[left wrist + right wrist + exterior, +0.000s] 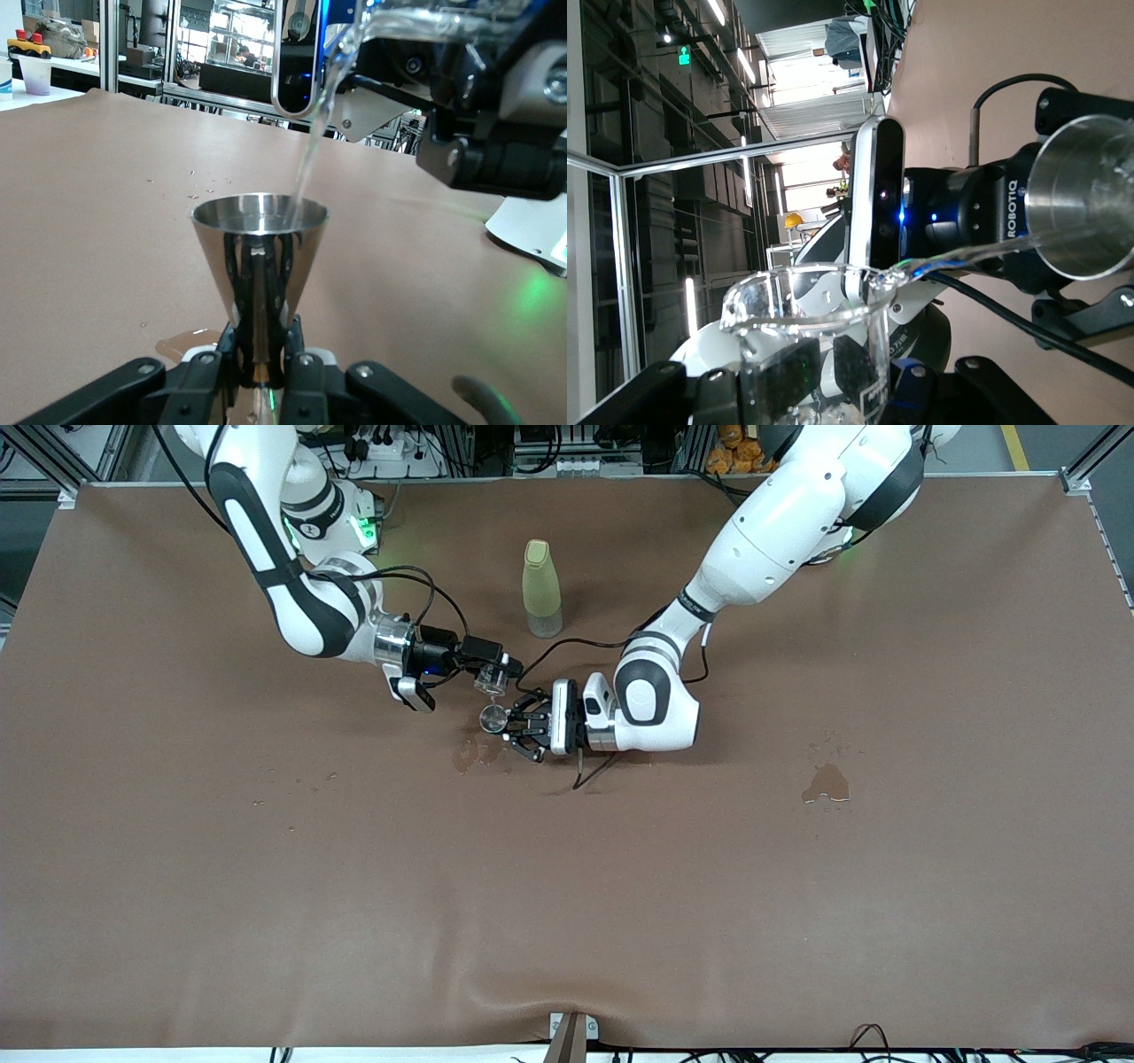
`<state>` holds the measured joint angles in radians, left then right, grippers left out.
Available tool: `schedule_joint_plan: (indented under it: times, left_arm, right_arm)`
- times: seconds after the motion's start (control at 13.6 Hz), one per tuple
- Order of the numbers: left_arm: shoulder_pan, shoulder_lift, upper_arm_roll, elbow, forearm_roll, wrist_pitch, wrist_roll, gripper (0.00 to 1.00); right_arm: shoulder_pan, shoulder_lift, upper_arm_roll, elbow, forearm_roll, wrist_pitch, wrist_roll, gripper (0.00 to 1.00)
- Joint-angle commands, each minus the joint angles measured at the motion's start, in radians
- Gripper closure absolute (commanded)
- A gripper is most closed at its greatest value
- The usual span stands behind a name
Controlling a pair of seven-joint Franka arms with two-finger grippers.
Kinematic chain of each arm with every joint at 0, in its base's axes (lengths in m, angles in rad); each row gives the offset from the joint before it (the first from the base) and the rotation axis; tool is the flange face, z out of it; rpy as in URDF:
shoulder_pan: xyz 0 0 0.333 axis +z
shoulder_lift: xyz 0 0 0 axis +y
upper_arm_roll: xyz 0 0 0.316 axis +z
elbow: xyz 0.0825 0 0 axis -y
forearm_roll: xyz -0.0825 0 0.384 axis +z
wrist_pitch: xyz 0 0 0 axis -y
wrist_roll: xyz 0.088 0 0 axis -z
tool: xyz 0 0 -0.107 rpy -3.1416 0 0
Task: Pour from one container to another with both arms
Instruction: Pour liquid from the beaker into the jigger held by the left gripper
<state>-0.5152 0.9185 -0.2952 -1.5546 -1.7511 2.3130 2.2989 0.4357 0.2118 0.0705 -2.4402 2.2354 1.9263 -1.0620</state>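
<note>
At the centre of the front view, just above the middle of the frame, the right gripper (490, 676) tips a tiny clear glass cup (488, 681) so that a thin stream of water (312, 142) falls into the mouth of a shiny metal jigger (493, 718), held upright directly below by the left gripper (514, 731). Both sets of fingers are clenched: the right on the cup's lower wall, as the right wrist view shows at the bottom of its frame, and the left on the jigger's narrow waist, at the bottom centre of the left wrist view.

The cup looks light, rigid and fragile, and its smooth glass is likely slippery when wet; a firm but modest pinch low on the wall, clear of the pouring lip, seems the sensible hold. The jigger appears stiff, light and polished, so it could twist or slide in the fingers; the waist, where it is gripped, gives the fingers a natural seat and keeps the mouth open to the stream.

Wet patches (469, 753) darken the brown surface (567, 886) just below the jigger in the front view, and another puddle (826, 784) lies toward the right of the frame. A tall pale yellow-green bottle (540, 589) stands above the grippers in the upper centre, untouched.
</note>
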Motion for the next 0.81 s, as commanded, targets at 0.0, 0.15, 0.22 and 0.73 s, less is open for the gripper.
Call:
schedule_joint_plan:
  times: [0.0,0.15,0.22,0.73]
  left_arm:
    - [-0.003,-0.010,-0.002,-0.009,-0.033,0.006,0.016,1.00]
    - [-0.003,-0.010,-0.002,-0.009,-0.033,0.006,0.016,1.00]
    - [-0.003,-0.012,-0.002,-0.009,-0.033,0.006,0.016,1.00]
    - [0.001,-0.013,-0.002,-0.018,-0.033,0.006,0.014,1.00]
  right_arm:
    - [-0.008,-0.034,0.008,-0.011,0.018,0.002,0.063,1.00]
    - [-0.008,-0.034,0.008,-0.011,0.016,0.002,0.085,1.00]
    - [-0.008,-0.032,0.008,-0.010,0.016,0.002,0.114,1.00]
    - [-0.008,-0.034,0.008,-0.007,0.016,-0.007,0.220,1.00]
